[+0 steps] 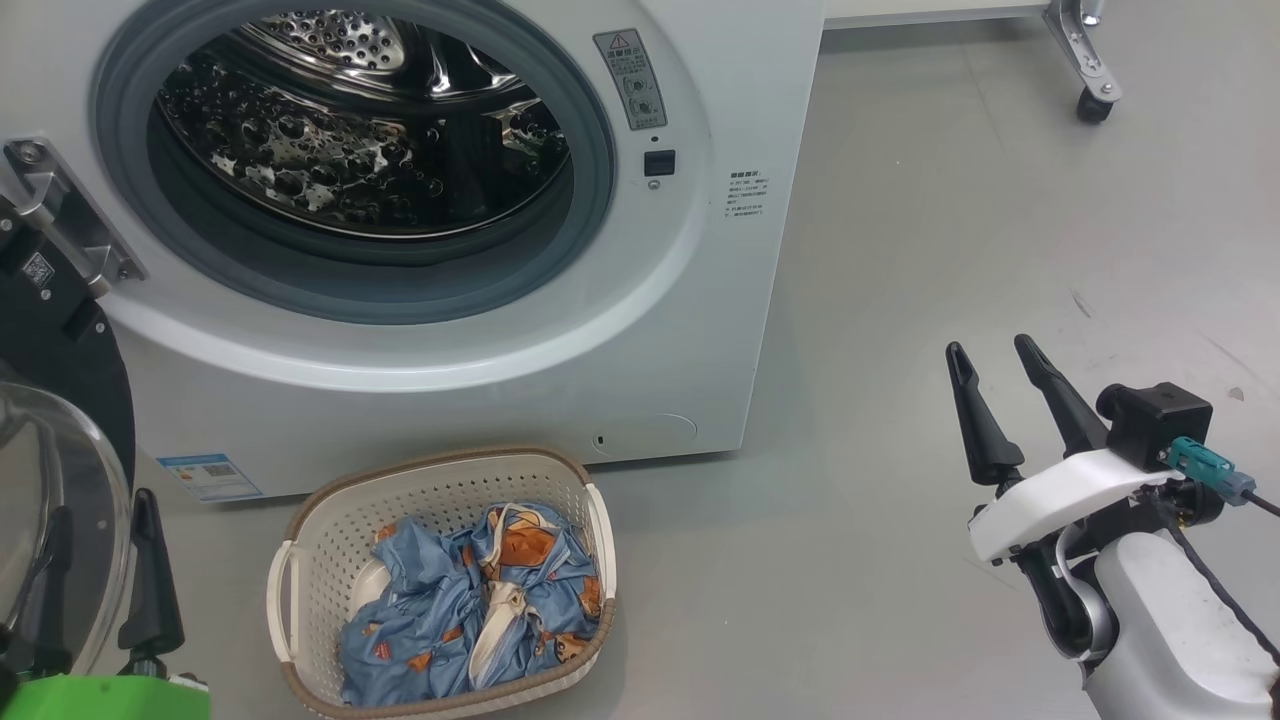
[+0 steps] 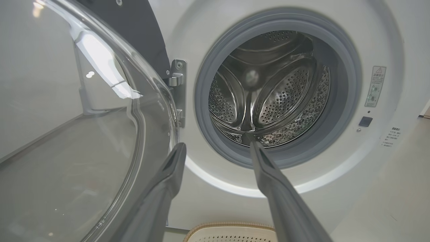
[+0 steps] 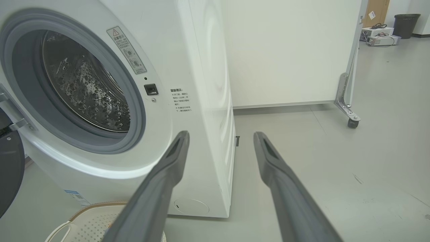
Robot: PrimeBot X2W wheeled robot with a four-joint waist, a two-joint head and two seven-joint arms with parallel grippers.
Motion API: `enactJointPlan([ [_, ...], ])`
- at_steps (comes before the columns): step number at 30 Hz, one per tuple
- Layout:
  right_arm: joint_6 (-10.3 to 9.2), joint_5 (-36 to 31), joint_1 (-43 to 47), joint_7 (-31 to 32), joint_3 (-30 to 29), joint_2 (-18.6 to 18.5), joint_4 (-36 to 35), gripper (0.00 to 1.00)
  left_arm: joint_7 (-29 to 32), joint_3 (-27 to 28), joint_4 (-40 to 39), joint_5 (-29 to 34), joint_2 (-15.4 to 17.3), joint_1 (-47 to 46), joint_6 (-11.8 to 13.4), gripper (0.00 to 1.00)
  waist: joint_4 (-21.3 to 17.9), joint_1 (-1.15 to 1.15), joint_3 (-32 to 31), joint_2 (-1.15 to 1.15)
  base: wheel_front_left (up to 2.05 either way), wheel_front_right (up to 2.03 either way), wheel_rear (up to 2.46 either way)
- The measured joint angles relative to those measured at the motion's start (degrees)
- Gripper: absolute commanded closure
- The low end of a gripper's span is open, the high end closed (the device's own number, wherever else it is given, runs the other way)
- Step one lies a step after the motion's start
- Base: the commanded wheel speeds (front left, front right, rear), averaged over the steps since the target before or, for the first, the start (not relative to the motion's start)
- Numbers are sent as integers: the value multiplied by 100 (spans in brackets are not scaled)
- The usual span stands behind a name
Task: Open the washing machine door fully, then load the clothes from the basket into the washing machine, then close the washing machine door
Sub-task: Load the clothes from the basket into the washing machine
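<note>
Directly ahead stands the washing machine point(image 1: 700, 300), white, its perforated steel drum point(image 1: 350, 130) showing inside the grey gasket point(image 1: 590, 200). Its door point(image 1: 70, 380) hangs swung wide open on my left. On the grey floor point(image 1: 900, 250), just before the machine, sits the basket point(image 1: 300, 540), and the clothes point(image 1: 470, 600) lie bunched inside it, blue with orange patches. My left pincer point(image 2: 216, 146) is spread wide and holds nothing, with one finger close against the door's glass; whether it touches I cannot tell. My right pincer point(image 1: 990, 350) hovers wide and unladen over the floor, well right of the basket.
</note>
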Motion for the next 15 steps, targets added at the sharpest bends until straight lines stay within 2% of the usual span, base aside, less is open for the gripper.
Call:
enactJointPlan([
  [15, 1, -5, -20, 0, 21, 14, -29, 0, 0, 13, -51, 41, 8, -7, 1, 0, -29, 0, 209, 0, 0, 0, 0],
])
